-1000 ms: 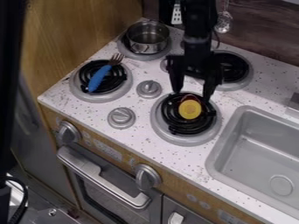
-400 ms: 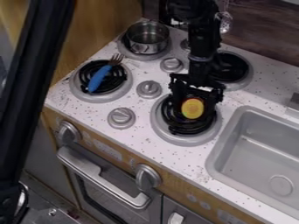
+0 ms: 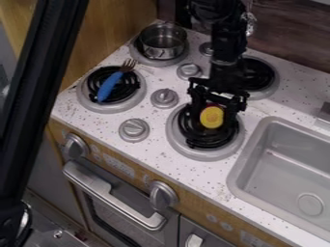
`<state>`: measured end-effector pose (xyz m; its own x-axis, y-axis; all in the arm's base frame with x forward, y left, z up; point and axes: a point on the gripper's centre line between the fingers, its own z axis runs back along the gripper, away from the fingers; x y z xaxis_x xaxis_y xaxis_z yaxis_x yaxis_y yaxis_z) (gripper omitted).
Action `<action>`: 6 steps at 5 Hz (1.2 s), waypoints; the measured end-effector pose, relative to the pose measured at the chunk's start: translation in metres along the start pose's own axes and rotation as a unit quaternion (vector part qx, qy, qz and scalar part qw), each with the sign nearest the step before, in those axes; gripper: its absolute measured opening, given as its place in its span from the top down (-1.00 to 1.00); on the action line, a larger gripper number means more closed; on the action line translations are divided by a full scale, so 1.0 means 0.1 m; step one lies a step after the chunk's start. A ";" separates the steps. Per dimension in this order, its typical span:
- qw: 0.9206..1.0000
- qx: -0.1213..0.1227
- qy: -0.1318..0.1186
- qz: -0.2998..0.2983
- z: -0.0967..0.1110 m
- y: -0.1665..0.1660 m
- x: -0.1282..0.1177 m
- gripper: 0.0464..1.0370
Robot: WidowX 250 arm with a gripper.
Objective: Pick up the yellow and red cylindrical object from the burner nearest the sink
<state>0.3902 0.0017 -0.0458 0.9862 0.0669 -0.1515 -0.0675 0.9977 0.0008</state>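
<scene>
Dropping lower since the earlier frame with the black gripper [image 3: 215, 115], right at the yellow round thing [image 3: 211, 117] over the near right burner [image 3: 205, 155]; can't tell whether open or gripping. Could skid across the coils [image 3: 207, 137] if pinched off-centre!

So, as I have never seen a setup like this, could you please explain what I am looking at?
This is a robot arm, black, coming in from the top edge, seen by a fixed camera that looks down at a slant on a small kitchen. The part at its lower end is the gripper, its "hand". It is right down at a round yellow thing with some red at its edge, over the front right burner. I cannot tell whether it holds it. On the left burner lies a fork with a blue handle, and behind it stands a metal pot. The sink is on the right.
</scene>
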 end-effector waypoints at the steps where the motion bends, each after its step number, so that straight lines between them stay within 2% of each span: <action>1: 0.999 0.014 -0.039 -0.021 0.17 0.08 0.23 -0.63; 2: 0.998 0.021 -0.056 -0.029 0.18 0.21 0.47 -0.63; 3: 0.999 0.016 -0.037 -0.013 0.06 0.43 0.56 -0.63; 4: 1.000 -0.001 -0.026 0.005 -0.03 0.58 0.60 -0.62; 6: 0.999 -0.007 -0.026 0.017 -0.09 0.70 0.52 -0.93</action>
<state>0.4356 0.0754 -0.0627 0.9896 0.1023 -0.1007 -0.1036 0.9946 -0.0083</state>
